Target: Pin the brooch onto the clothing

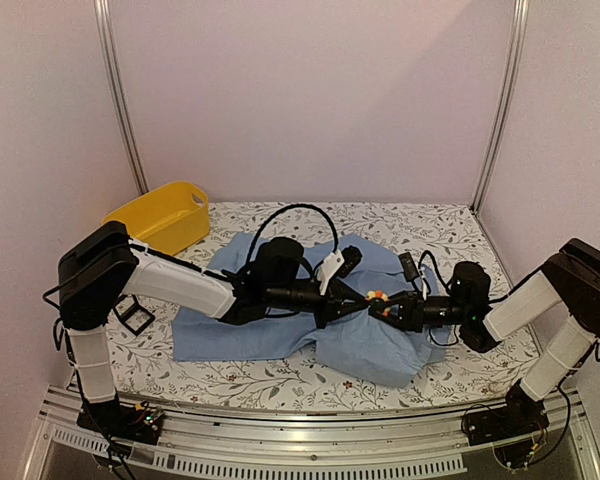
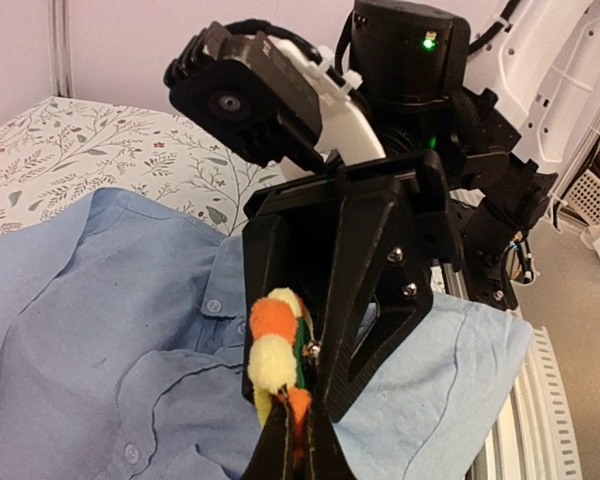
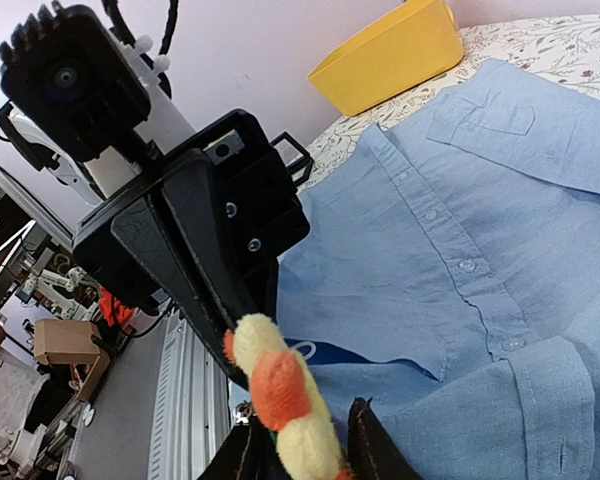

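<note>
Both arms as I view them remotely: my left arm (image 1: 180, 282) and right arm (image 1: 525, 300) reach inward, wrists near level, tips meeting. The left end effector (image 2: 292, 452) is clamped tight on the brooch (image 2: 273, 322). The right end effector (image 3: 310, 450) faces it head-on, jaws part-way apart either side of that brooch; contact unclear.

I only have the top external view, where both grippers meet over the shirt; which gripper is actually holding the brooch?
Observer: The left wrist view shows the left gripper shut on the brooch.
Operator: And the other one?
Observer: The right wrist view shows the right gripper with a finger either side of the brooch; whether they press it, I cannot tell.
Operator: What lies nearest it?
Observer: In the right wrist view the shirt shows its row of buttons to the right of the brooch.
</note>
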`<state>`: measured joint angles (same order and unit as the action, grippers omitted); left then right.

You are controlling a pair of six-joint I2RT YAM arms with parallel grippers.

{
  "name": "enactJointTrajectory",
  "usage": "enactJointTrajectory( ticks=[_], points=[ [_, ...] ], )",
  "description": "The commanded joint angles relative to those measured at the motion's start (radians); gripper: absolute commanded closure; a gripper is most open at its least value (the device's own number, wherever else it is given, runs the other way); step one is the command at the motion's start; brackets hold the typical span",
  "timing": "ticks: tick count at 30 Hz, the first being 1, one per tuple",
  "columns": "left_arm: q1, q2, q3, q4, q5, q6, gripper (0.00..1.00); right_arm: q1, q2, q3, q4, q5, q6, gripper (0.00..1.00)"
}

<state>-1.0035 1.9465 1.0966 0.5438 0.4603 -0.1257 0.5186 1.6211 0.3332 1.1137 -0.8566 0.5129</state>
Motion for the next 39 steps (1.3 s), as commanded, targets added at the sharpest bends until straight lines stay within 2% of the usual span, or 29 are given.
enactJointTrajectory(
  ticks=[1,3,9,16,28,37,39],
  points=[
    [-0.012,-0.031,0.005,0.036,0.039,0.019,1.00,-0.018,0.013,0.048,-0.092,0.016,0.017,0.69],
    [-0.013,-0.029,0.008,0.036,0.046,0.022,1.00,-0.019,0.010,0.059,-0.122,0.016,0.011,0.68],
    [-0.014,-0.032,0.008,0.033,0.039,0.022,1.00,-0.032,-0.024,0.037,-0.146,0.043,0.009,0.76],
    [-0.017,-0.038,0.003,0.030,0.022,0.019,1.00,-0.042,-0.060,0.001,-0.152,0.086,0.014,0.73],
    [-0.021,-0.042,0.000,0.028,0.011,0.019,1.00,-0.054,-0.071,-0.007,-0.151,0.111,0.050,0.80],
    [-0.024,-0.041,0.003,0.021,-0.003,0.007,1.00,-0.053,-0.080,0.006,-0.149,0.092,0.039,0.63],
    [-0.026,-0.040,0.005,0.019,-0.006,0.007,1.00,-0.048,-0.081,0.004,-0.145,0.094,0.044,0.62]
  ],
)
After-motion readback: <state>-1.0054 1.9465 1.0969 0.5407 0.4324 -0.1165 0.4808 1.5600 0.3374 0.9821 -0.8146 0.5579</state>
